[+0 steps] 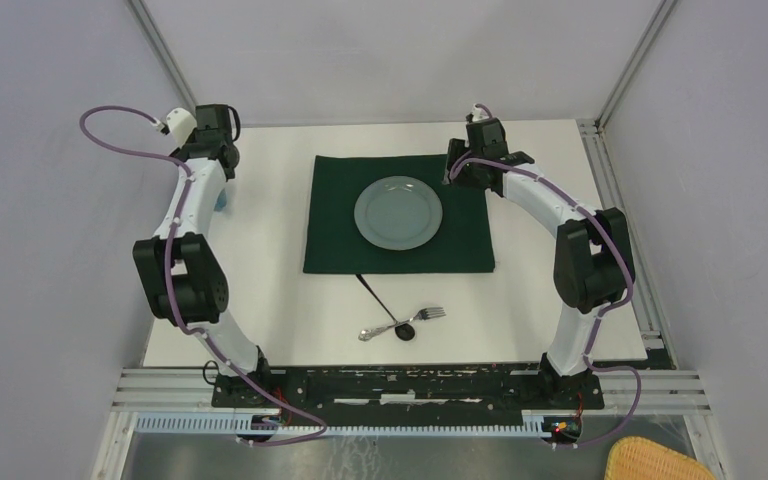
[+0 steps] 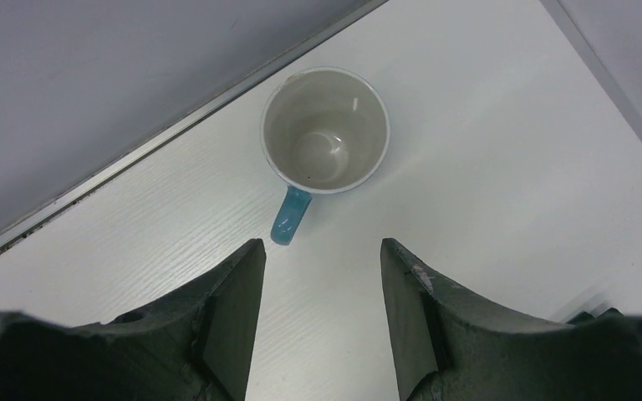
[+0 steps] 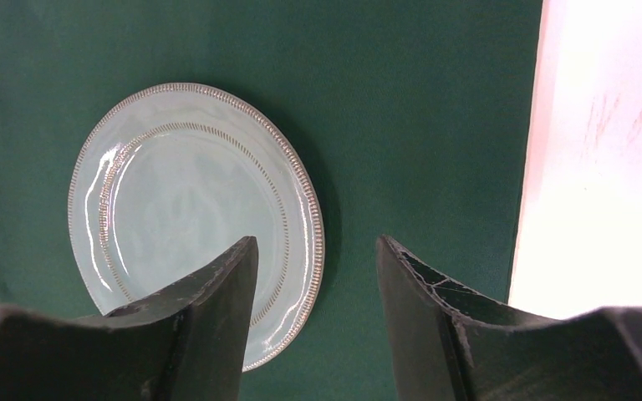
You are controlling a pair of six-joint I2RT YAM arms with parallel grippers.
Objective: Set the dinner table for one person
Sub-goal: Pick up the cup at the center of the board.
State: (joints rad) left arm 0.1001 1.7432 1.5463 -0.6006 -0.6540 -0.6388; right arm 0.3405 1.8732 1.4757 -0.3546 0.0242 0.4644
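We saw the left gripper (image 2: 322,251) with its jaws apart and nothing between them, above the white dinner table (image 2: 501,167). A mug (image 2: 326,129) with a blue handle stood upright just ahead of its fingertips. The right gripper (image 3: 313,251) was likewise open and empty over a green cloth (image 3: 418,125), with a pale plate (image 3: 175,200) ahead to its left and bare table to its right.

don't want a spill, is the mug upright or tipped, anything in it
Upright and empty. The mug stands on the dinner table, rim up, and the left wrist view shows its bare bottom.
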